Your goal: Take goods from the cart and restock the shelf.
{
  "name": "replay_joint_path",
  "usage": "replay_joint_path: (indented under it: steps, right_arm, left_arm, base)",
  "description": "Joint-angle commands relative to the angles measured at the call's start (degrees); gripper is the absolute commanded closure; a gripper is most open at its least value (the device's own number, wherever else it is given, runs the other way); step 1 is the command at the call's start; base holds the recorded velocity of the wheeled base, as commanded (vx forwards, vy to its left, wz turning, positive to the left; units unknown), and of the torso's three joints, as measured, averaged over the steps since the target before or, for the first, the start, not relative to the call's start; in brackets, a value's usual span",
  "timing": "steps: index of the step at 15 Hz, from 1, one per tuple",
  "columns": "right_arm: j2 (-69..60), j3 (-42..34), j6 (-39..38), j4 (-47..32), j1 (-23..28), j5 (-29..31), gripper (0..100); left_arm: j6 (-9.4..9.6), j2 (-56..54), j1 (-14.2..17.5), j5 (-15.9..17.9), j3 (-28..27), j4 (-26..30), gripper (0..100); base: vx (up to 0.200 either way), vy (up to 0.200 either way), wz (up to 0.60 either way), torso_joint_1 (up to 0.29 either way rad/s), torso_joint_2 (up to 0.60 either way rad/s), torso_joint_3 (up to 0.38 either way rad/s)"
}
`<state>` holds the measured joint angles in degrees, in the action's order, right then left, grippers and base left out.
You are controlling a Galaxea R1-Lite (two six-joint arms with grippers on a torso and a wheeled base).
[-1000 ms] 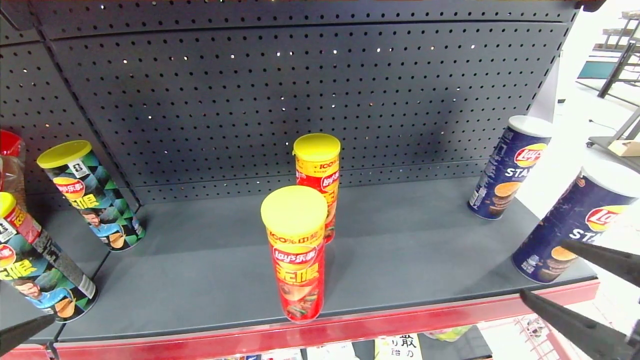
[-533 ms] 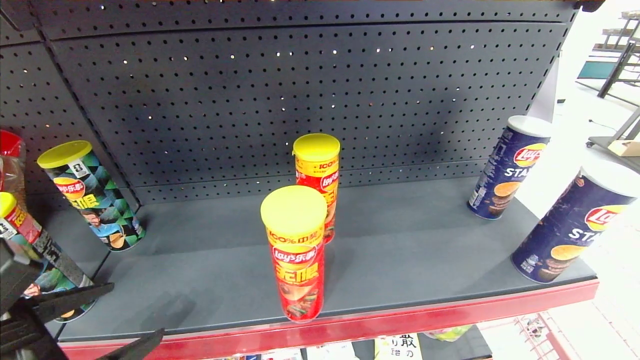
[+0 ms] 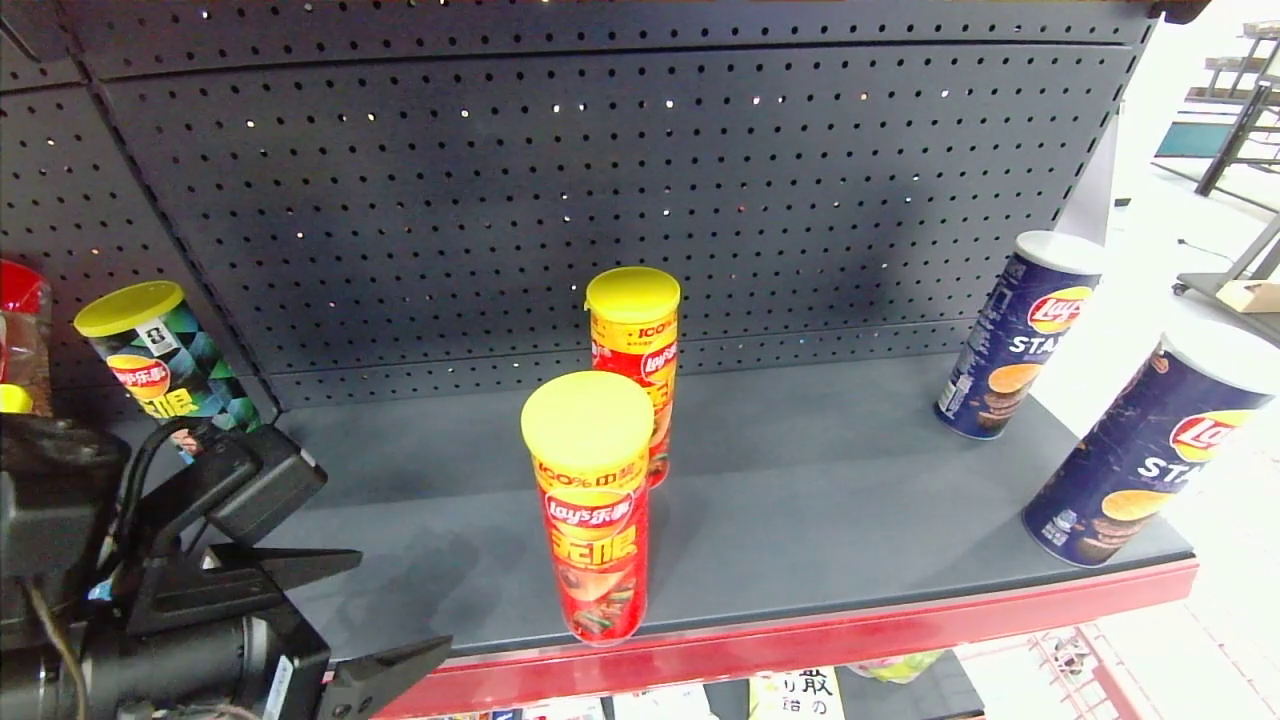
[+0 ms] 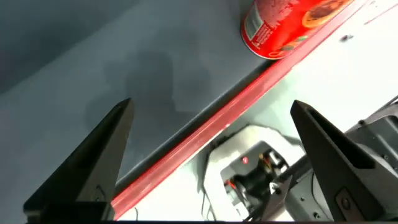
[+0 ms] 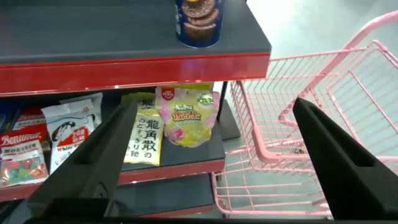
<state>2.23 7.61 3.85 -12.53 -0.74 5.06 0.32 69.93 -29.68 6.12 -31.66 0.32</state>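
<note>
The left hand (image 3: 405, 600) is positioned over the front-left part of the shelf (image 3: 800, 500), just above its red front edge. Its fingers are spread wide with nothing between them; the left wrist view confirms this state (image 4: 211, 104).

The right hand (image 5: 216, 104) is below shelf level, facing the lower shelf of snack bags (image 5: 186, 115), with the pink cart (image 5: 273, 124) beside it. Its fingers are likewise spread wide and empty.

Stock on the shelf:
- Front red chip canister (image 3: 595, 520), upright near the front edge.
- Rear red chip canister (image 3: 633, 360), upright directly behind it.
- Two blue chip canisters (image 3: 1010, 340) (image 3: 1140, 450) at the right end.
- Green-patterned canister (image 3: 170, 385) on the adjoining left section.
</note>
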Motion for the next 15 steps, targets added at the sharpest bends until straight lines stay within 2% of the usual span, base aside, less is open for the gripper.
replay_joint_path:
  steps: [1,6,11,15]
  right_arm:
    - [-1.0,-0.22,-0.07,0.05,0.22,-0.05,0]
    - [-1.0,-0.31,0.01,0.05,0.3,-0.14,0]
    - [-1.0,-0.22,0.01,0.05,0.3,-0.05,0]
    - [-1.09,-0.31,0.01,0.05,0.3,-0.05,0]
  left_arm:
    - [0.12,4.52,-0.46,-1.11,-0.6,0.03,0]
    - [0.39,9.0,-0.64,-3.66,-1.56,-0.05,0]
    - [0.21,13.48,-3.27,-6.56,-4.9,-0.14,0]
    - [0.12,16.12,-3.8,-8.4,-6.75,-0.05,0]
  base:
    - [0.0,0.0,0.0,0.0,0.0,0.0]
    - [0.0,0.0,0.0,0.0,0.0,0.0]
    - [0.0,0.0,0.0,0.0,0.0,0.0]
    - [0.0,0.0,0.0,0.0,0.0,0.0]
